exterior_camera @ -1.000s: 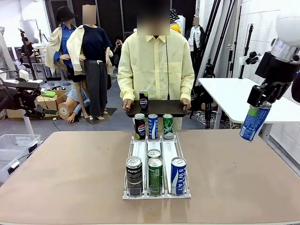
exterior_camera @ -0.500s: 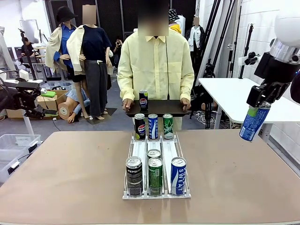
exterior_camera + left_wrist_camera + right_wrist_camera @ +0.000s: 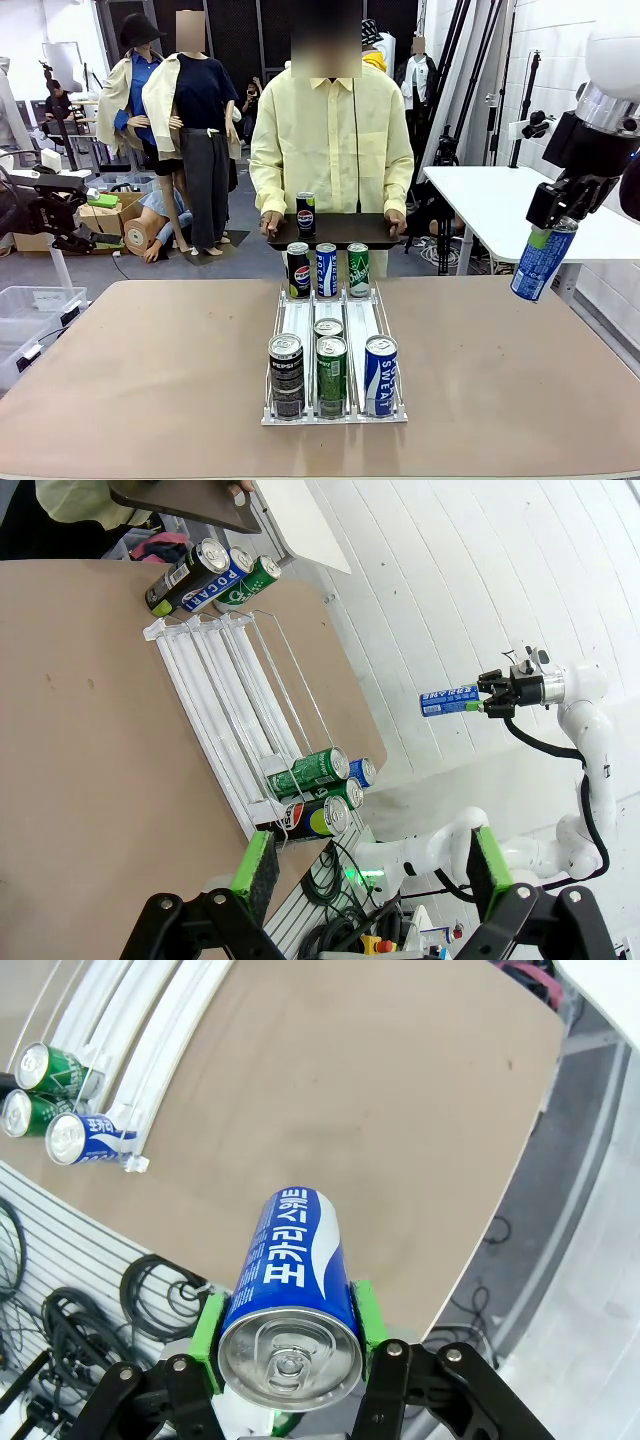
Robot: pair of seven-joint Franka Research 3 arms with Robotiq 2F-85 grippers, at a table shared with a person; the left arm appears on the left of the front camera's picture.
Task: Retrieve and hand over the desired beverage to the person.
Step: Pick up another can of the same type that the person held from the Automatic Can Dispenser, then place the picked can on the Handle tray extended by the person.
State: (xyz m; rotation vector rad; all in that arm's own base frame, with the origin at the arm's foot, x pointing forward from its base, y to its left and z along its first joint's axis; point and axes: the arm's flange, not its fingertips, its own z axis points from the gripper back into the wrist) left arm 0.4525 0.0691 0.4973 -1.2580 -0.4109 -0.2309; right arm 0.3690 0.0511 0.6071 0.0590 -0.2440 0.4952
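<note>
Blue cylindrical metal drink can [image 3: 293,1290] is clamped between the right gripper [image 3: 290,1345] pads, above the table's edge. Left gripper [image 3: 365,865] fingers stand wide, holding nothing.

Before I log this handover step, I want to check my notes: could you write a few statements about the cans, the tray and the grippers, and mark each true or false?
1. The right gripper is shut on a blue can, held in the air off the table's right side. True.
2. The person holds a dark tray with a Pepsi can standing on it. True.
3. The left gripper is shut on a green can. False: it is open and holds nothing.
4. The white rack on the table holds no cans. False: three stand at its far end and four near its near end.
5. The blue can already rests on the tray. False: it is in the right gripper, well away from the tray.
</note>
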